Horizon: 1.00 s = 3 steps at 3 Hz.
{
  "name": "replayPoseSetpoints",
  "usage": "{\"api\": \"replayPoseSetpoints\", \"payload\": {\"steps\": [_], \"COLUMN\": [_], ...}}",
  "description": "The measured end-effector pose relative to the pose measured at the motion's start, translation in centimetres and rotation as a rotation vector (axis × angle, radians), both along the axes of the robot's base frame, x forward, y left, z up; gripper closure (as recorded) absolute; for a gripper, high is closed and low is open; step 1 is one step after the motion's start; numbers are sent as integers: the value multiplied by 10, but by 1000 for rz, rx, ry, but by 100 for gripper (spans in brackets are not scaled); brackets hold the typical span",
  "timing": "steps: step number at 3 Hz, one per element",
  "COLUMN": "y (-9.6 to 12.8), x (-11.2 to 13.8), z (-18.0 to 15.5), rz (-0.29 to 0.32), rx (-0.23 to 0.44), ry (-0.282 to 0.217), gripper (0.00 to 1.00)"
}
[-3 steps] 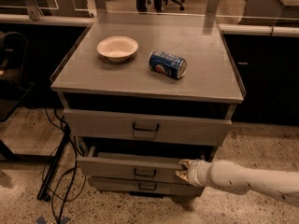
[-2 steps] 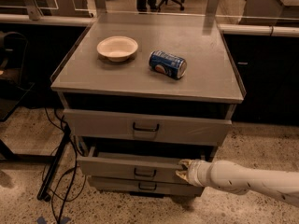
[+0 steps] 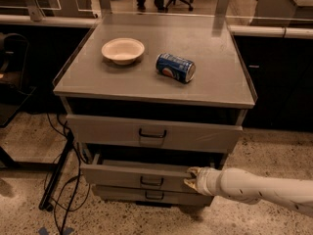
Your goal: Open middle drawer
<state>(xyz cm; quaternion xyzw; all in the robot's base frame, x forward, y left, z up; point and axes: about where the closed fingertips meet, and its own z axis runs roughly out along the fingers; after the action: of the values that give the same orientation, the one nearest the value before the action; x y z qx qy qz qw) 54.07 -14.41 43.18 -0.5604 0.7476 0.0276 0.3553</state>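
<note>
The middle drawer (image 3: pixel 122 176) is a grey metal drawer with a small black loop handle (image 3: pixel 151 181). It stands pulled out a little from the cabinet, and a strip of its shallow tray shows behind the front. My gripper (image 3: pixel 191 178) is at the right part of the drawer's front, touching its upper edge, to the right of the handle. My white arm (image 3: pixel 254 187) reaches in from the lower right.
The top drawer (image 3: pixel 154 133) is shut above and the lowest drawer (image 3: pixel 154 195) is below. On the cabinet top (image 3: pixel 220 77) sit a white bowl (image 3: pixel 122 50) and a blue can (image 3: pixel 175 67) on its side. Black cables (image 3: pixel 63 180) hang on the left over the speckled floor.
</note>
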Motion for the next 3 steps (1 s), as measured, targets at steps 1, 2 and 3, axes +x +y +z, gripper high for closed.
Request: {"api": "replayPoseSetpoints", "payload": {"steps": [1, 2, 3], "y": [0, 0, 0], "x": [0, 0, 0], "z": [0, 0, 0], "rz": [0, 0, 0], "rx": [0, 0, 0], "ry": [0, 0, 0], "gripper": [37, 14, 8]}}
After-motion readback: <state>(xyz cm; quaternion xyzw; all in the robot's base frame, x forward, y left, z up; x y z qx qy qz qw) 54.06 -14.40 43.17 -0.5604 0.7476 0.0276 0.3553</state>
